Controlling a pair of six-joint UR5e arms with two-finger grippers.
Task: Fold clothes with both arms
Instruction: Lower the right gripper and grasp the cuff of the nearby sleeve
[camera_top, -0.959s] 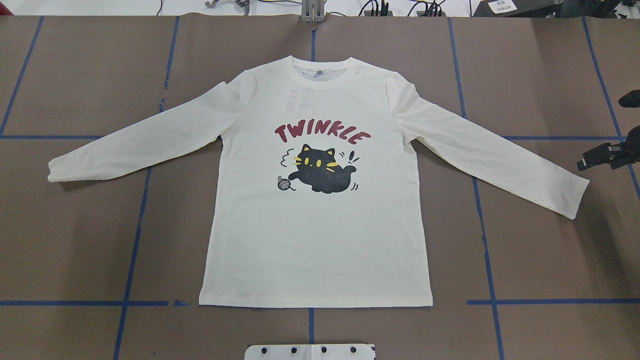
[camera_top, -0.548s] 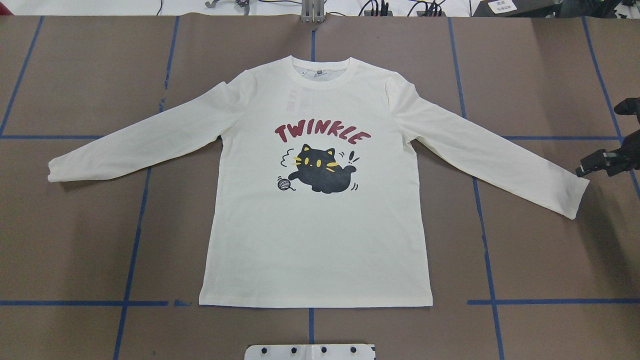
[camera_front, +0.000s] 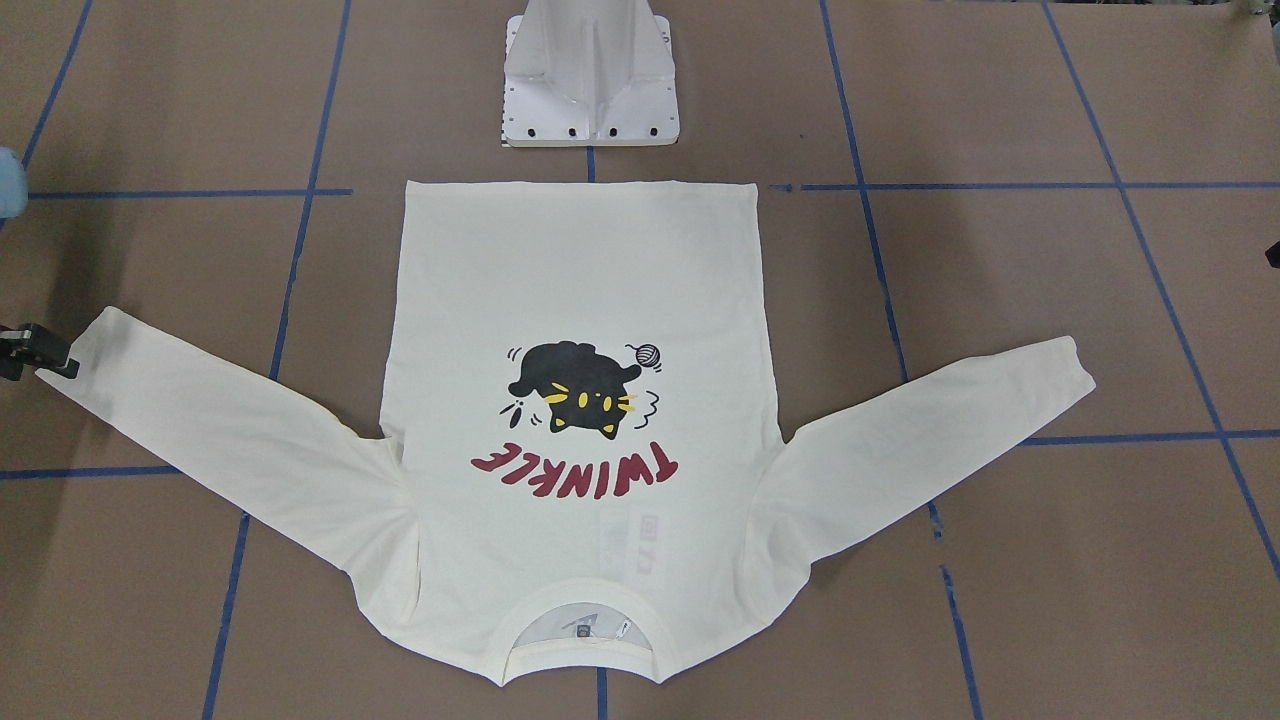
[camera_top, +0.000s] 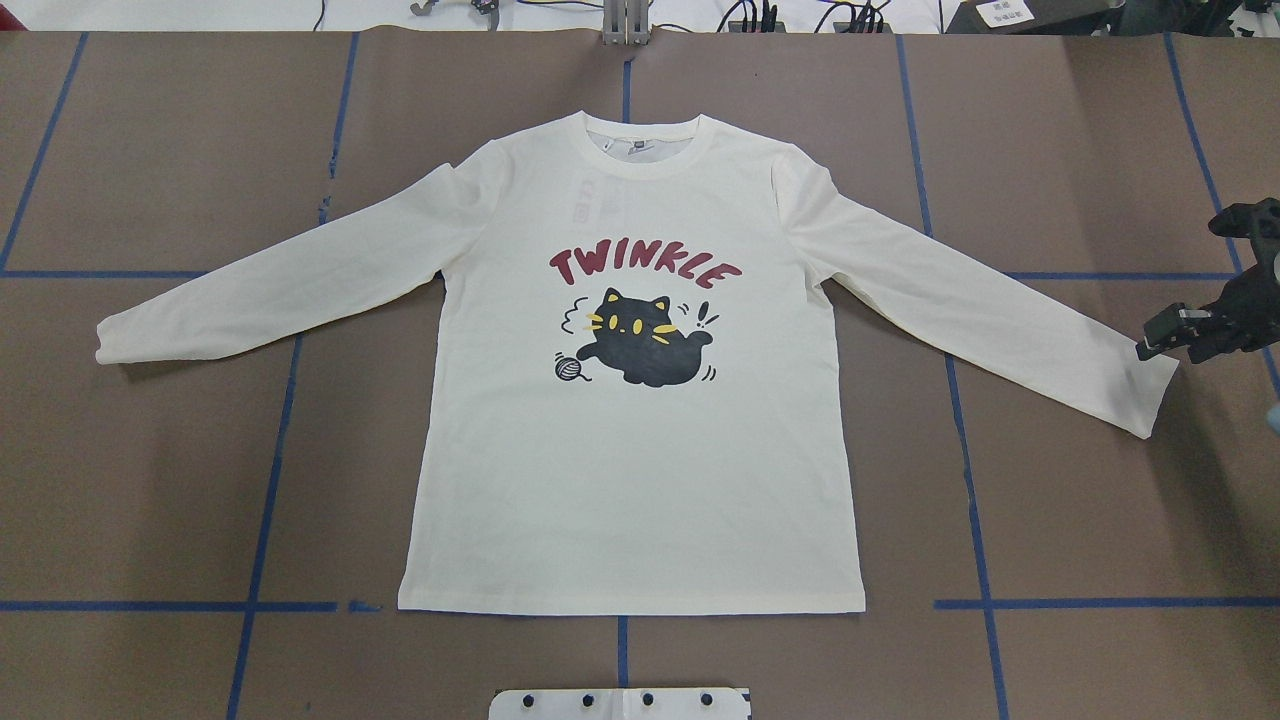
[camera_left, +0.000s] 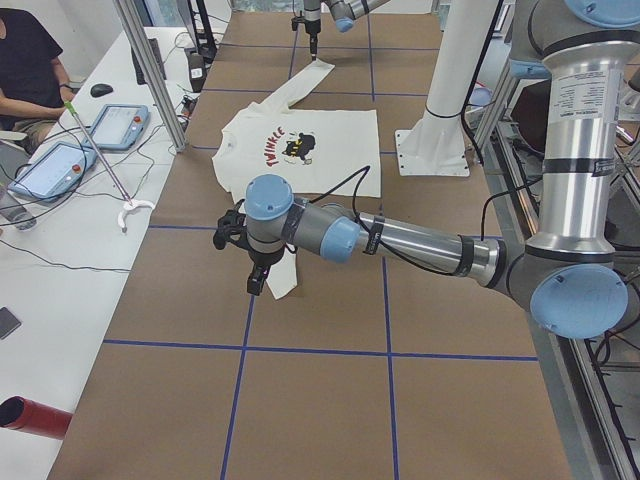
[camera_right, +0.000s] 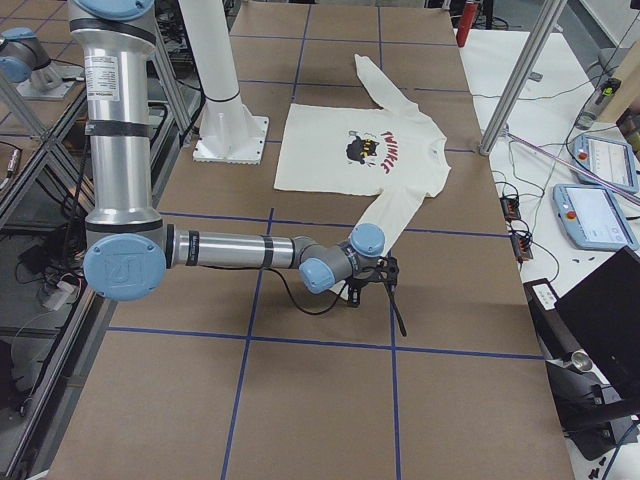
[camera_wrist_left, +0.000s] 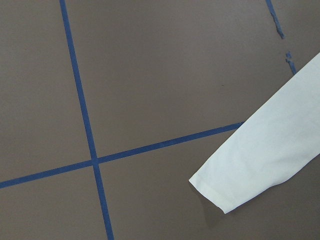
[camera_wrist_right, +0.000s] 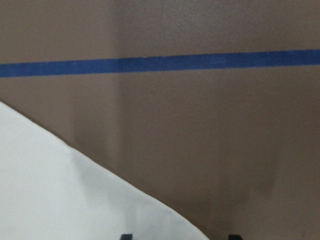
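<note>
T-shirt (camera_top: 630, 480) is lying flat, print up, on the surface (camera_top: 150, 480), its sleeve cuff (camera_top: 1150, 395) pointing toward the right tool (camera_top: 1160, 340), which is partly open and closing right at it, while I cannot tell the left tool (camera_left: 257, 284) state.

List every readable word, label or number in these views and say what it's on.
"TWINKLE": red print on the T-shirt front, above the cat.
Neck label inside the collar: too small to read.
Clear sticker on the chest: unreadable.
Paper note beyond the table: blurred.
White label on the right arm: too small to read.
</note>
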